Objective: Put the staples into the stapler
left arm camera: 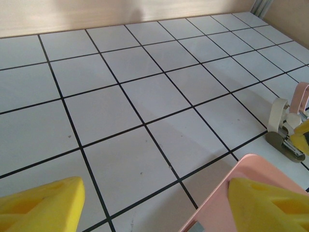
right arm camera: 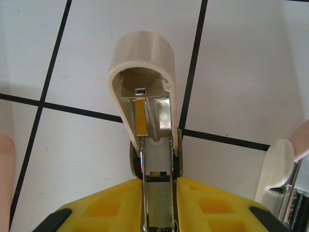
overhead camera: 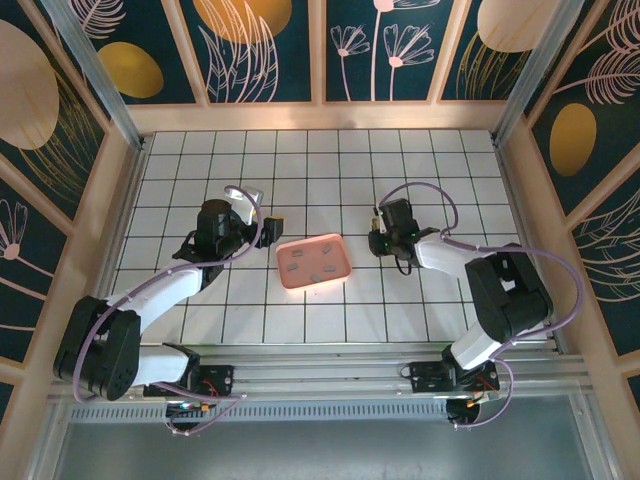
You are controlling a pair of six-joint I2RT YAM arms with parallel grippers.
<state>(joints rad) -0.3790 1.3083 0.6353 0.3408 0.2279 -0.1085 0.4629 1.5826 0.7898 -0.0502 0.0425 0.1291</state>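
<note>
From above, you have the pink tray (overhead camera: 283,266) near the middle of the table, a little toward the near edge. The staples (overhead camera: 312,262) lie in it as loose dark strips, so none of those has been picked up. The left gripper (overhead camera: 268,216) hangs just beyond the tray's far-left corner. The right gripper (overhead camera: 377,232) sits off the tray's right side, and the stapler (overhead camera: 377,222) is a small shape at its tip, too small here to read.

From your left wrist, the yellow fingers stand wide apart with only bare tile between them, so that hand holds nothing. The tray's rim sits under the right-hand finger. The stapler stands further right, its cream cap raised.

From your right wrist, the stapler is hinged open. The cap is tipped up and away, showing the spring and the magazine channel. Your fingers lie close against both sides of the lower body, so I judge the hand is clamped on it. I cannot tell whether the channel already holds a strip.

Judged from this, the opening step is done. Picking a strip from the tray, seating it in the channel and closing the cap are left.
</note>
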